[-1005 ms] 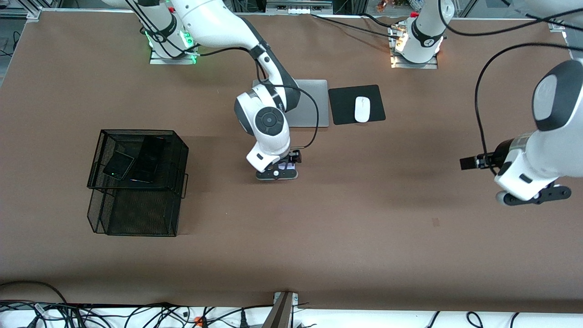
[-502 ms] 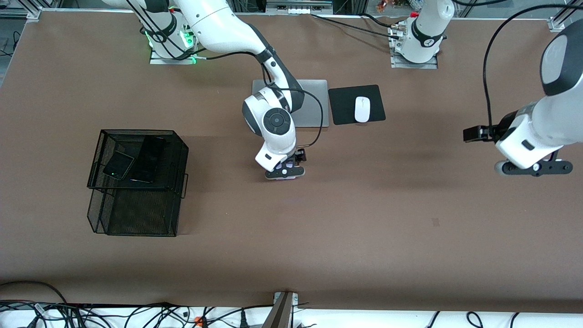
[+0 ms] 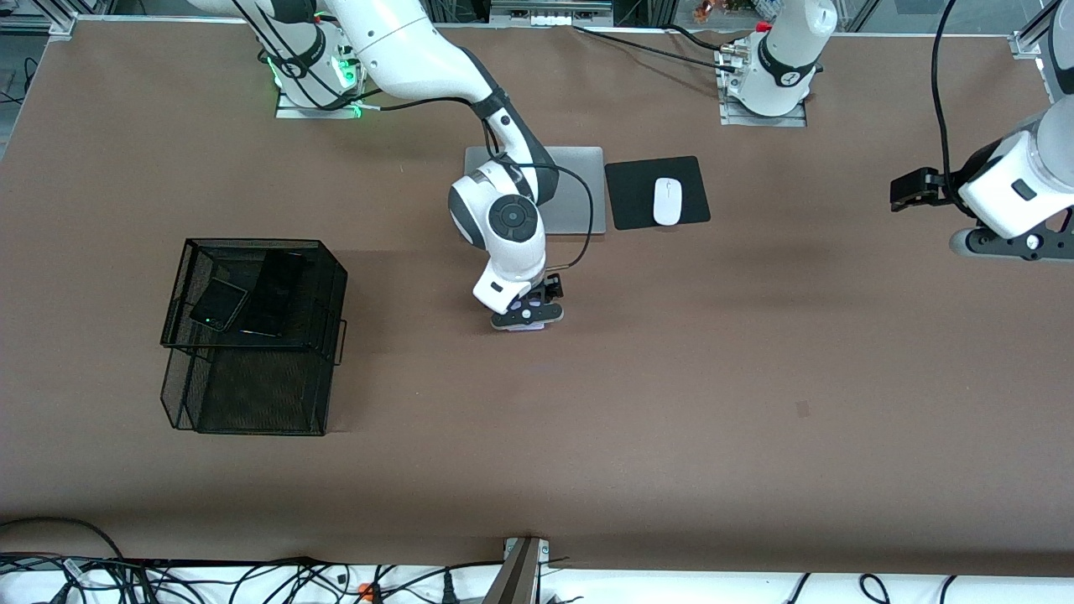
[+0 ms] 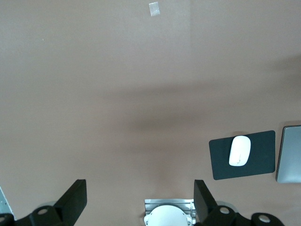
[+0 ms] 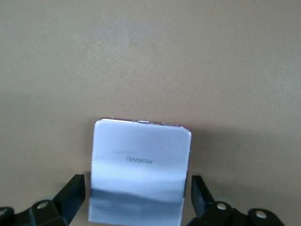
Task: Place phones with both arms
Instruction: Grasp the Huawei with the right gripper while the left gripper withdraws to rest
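The brown table [image 3: 671,403] fills the room's middle, and I place everything else by the silver laptop [image 3: 579,189] lying closed near the arms' bases.

The right arm [image 3: 419,59] reaches out from its base and bends down just nearer the front camera than the laptop. The left arm [image 3: 1019,180] is raised well off toward its own end of the table, far from the laptop, over bare table.

A black wire basket [image 3: 252,335] in two tiers stands well away from the laptop toward the right arm's end, and nearer the front camera. In its upper tier lie the long slim black phone [image 3: 275,292] and, just beside it, the small squarish black phone [image 3: 218,304].

Just beside the laptop, toward the left arm's end, a black mouse pad [image 3: 657,192] carries a white mouse [image 3: 667,201].

The right gripper [image 3: 526,317] is down at the table close to the laptop's nearer edge, its fingers [image 5: 70,195] spread on either side of the pale lavender-white phone [image 5: 138,169], which lies flat on the table between them; I cannot tell whether they touch its edges. The left gripper [image 4: 141,207] holds nothing, its fingers [image 4: 75,200] wide apart.
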{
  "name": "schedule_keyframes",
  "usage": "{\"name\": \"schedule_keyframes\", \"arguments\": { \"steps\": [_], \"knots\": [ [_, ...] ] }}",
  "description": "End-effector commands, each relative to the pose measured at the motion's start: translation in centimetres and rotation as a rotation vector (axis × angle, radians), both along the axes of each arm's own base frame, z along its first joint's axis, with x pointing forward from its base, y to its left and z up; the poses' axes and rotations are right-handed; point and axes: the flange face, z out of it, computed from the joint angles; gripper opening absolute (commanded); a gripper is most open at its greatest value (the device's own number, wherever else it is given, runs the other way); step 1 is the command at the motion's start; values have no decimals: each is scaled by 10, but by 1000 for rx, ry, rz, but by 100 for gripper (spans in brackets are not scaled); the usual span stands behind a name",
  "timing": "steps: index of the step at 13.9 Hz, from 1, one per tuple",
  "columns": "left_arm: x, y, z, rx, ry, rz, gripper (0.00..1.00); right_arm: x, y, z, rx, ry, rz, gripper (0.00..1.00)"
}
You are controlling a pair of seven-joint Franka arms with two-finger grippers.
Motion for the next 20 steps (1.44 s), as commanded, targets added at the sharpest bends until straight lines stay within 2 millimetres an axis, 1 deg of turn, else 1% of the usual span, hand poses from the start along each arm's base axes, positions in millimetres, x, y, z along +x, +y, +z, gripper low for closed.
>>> {"name": "schedule_keyframes", "arguments": {
  "steps": [1, 2, 4, 5, 6, 7, 8, 9, 10, 12, 13, 14, 15, 17, 18, 19, 20],
  "knots": [
    [-19, 6, 0, -39, -35, -31, 100, -3, 2, 0, -14, -20, 33, 100],
    [-21, 8, 3, -41, -50, -38, 100, -3, 2, 0, -11, -24, 32, 100],
    [-19, 5, 2, -43, -61, -42, 100, -6, 3, -6, -17, -20, 37, 100],
    [-16, -5, 2, -41, -80, -46, 100, -8, 4, -9, -24, -17, 43, 100],
    [-16, -21, 2, -39, -88, -57, 100, -8, 4, -10, -26, -21, 47, 93],
    [-16, -22, 2, -37, -90, -53, 100, -7, 4, -10, -35, -29, 58, 64],
    [-16, -17, 4, -37, -93, -45, 100, -7, 3, -10, -36, -30, 58, 40],
    [-16, -15, 4, -40, -89, -54, 100, -6, 3, -9, -35, -31, 56, 17],
    [-17, -14, 4, -40, -89, -52, 100, -4, 2, -5, -30, -35, 52, 0],
    [-17, -15, 6, -42, -91, -55, 100, 1, 3, 10, -18, -44, 42, 0],
    [-16, -16, 6, -54, -92, -52, 100, 7, -1, 26, -12, -57, 30, 0],
    [-14, -17, 6, -66, -93, -37, 100, 19, -13, 48, -22, -67, 8, 0],
    [-13, -19, 7, -75, -96, -33, 100, 36, -31, 76, -37, -83, -17, 0],
    [-13, -18, 7, -73, -97, -30, 100, 66, -74, 137, -50, -120, -86, 0],
    [-12, -17, 4, -72, -90, -29, 100, 79, -100, 162, -69, -128, -114, 0],
    [-11, -19, 3, -72, -89, -30, 100, 91, -130, 187, -96, -120, -109, 0],
    [-11, -20, 1, -73, -86, -30, 100, 102, -161, 204, -131, -108, -87, 0]
  ]
}}
